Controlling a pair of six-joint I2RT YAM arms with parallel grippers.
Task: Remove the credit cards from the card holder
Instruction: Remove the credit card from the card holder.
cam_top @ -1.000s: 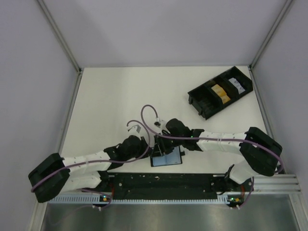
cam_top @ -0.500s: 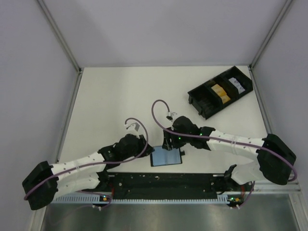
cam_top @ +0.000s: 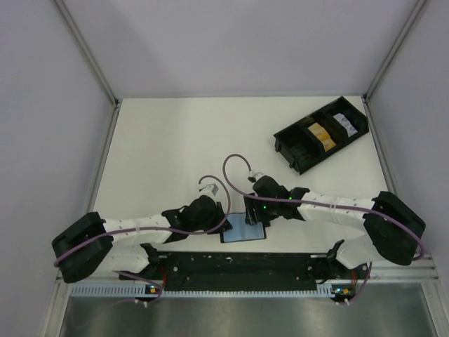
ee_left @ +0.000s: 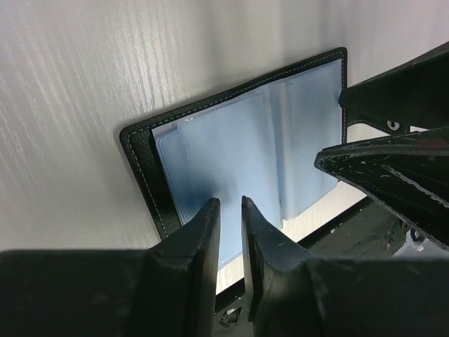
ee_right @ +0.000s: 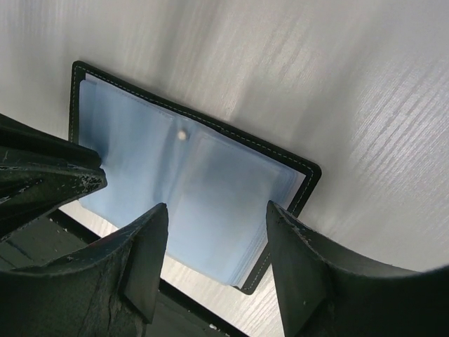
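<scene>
The card holder lies open flat, blue sleeves up, at the middle of the bench's near edge, with its long axis along that edge. No card shows in it. Several orange-yellow and whitish credit cards sit in the tray near the far right corner, so the emptying is likely well along. The left tool is nearly pressed together over a sleeve. The right tool hangs spread above.

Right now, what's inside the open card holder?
The card holder lies open, showing only glossy blue-grey sleeves. No card shows; anything tucked inside them is hidden.
</scene>
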